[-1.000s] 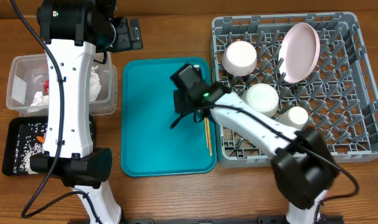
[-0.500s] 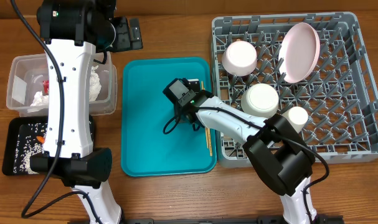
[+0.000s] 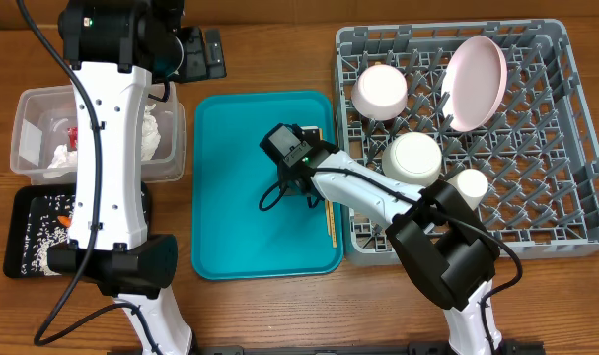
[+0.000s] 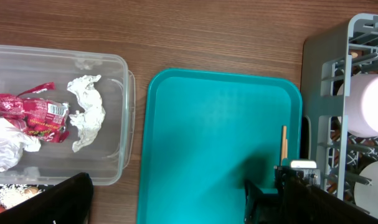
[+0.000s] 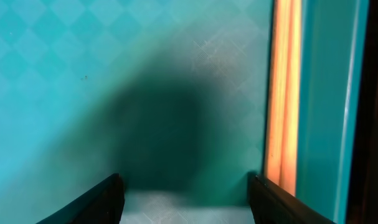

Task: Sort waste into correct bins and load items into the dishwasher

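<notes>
A pair of wooden chopsticks (image 3: 330, 219) lies along the right edge of the teal tray (image 3: 230, 227). My right gripper (image 3: 297, 189) is low over the tray just left of them. In the right wrist view it (image 5: 185, 186) is open with only bare tray floor between its fingers, and the chopsticks (image 5: 282, 93) run just outside the right finger. My left gripper (image 3: 204, 52) hangs open and empty above the table's far side. The grey dishwasher rack (image 3: 536, 197) holds a plate (image 3: 475, 82), two bowls (image 3: 380, 91) (image 3: 414, 158) and a cup (image 3: 469, 184).
At the left a clear tub (image 3: 28, 104) contains a red wrapper (image 4: 27, 112) and white tissues (image 4: 86, 118). In front of it a black tray (image 3: 18, 212) holds rice-like scraps (image 3: 33, 251) and a carrot piece (image 3: 68, 220). The left arm's white link crosses above both.
My right arm has moved down onto the teal tray beside the chopsticks, and its jaws have opened wider. The left arm has not moved.
</notes>
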You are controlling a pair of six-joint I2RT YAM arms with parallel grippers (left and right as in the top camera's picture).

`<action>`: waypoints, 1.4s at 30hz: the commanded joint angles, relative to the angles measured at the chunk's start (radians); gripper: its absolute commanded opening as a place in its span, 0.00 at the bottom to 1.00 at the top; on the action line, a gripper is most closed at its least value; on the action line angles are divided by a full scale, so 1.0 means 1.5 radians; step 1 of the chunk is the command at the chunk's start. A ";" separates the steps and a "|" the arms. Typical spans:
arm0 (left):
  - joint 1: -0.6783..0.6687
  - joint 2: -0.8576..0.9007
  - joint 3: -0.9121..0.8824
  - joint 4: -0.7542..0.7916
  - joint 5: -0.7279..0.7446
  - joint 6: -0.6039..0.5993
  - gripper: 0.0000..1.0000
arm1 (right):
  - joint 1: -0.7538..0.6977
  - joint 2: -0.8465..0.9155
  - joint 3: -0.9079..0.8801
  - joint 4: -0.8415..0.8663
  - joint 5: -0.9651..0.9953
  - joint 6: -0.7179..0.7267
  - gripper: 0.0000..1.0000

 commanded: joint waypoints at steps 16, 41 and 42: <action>-0.005 -0.016 0.013 0.001 0.007 -0.007 1.00 | -0.004 -0.010 0.037 -0.046 0.082 -0.014 0.67; -0.005 -0.016 0.013 0.001 0.007 -0.007 1.00 | -0.005 -0.008 0.008 -0.016 0.059 0.006 0.69; -0.005 -0.016 0.013 0.001 0.007 -0.007 1.00 | -0.005 -0.008 0.008 -0.016 0.062 0.006 0.69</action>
